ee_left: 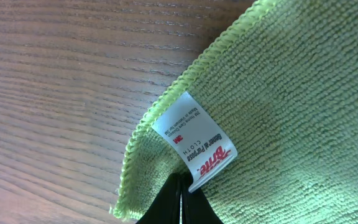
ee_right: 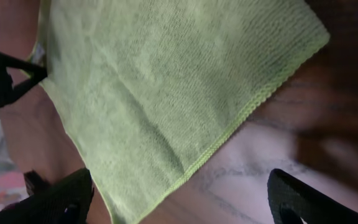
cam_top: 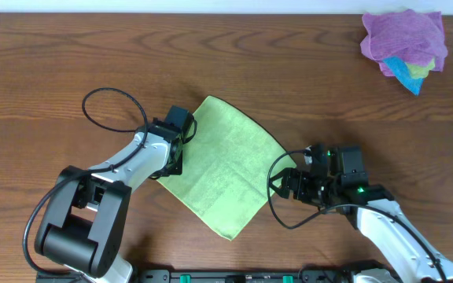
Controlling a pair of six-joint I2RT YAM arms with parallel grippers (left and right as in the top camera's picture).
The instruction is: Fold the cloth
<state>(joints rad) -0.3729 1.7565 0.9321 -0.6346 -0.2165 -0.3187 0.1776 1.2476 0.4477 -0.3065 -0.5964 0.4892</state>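
The lime-green cloth (cam_top: pixel 222 165) lies spread as a diamond on the wooden table. My left gripper (cam_top: pixel 181 140) is at its left corner. In the left wrist view the black fingers (ee_left: pixel 179 200) are shut on the cloth (ee_left: pixel 278 112) just below its white tag (ee_left: pixel 194 140), and that corner lies flat on the wood. My right gripper (cam_top: pixel 288 187) stands open just off the cloth's right corner. From the right wrist, that corner (ee_right: pixel 166 106) points to the upper right, above the right finger.
A heap of purple, blue and yellowish cloths (cam_top: pixel 405 41) sits at the far right corner. Black cables loop by the left arm (cam_top: pixel 112 110) and by the right arm (cam_top: pixel 278 206). The arm bases line the front edge.
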